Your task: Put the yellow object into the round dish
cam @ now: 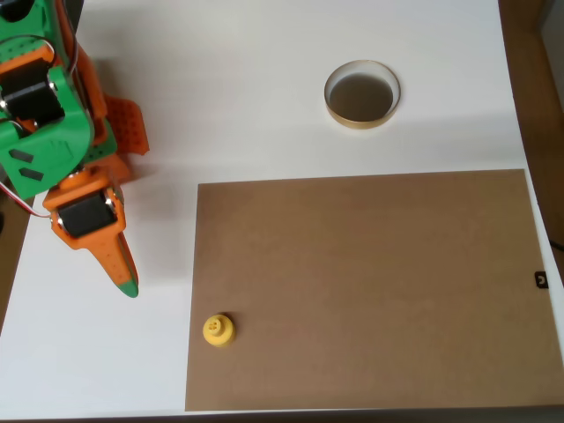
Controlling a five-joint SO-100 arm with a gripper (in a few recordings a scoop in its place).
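The yellow object is a small knobbed piece standing on the lower left corner of a brown mat. The round dish, with a tan rim and a dark bottom, sits on the white table at the upper middle, with nothing in it. My orange gripper with green tips points down and to the right at the left side. It lies about a hundred pixels up and left of the yellow object and far from the dish. Its fingers look pressed together into one wedge, with nothing between them.
The green and orange arm takes up the upper left corner. The white table has edges at the right and left. A small black mark sits by the mat's right edge.
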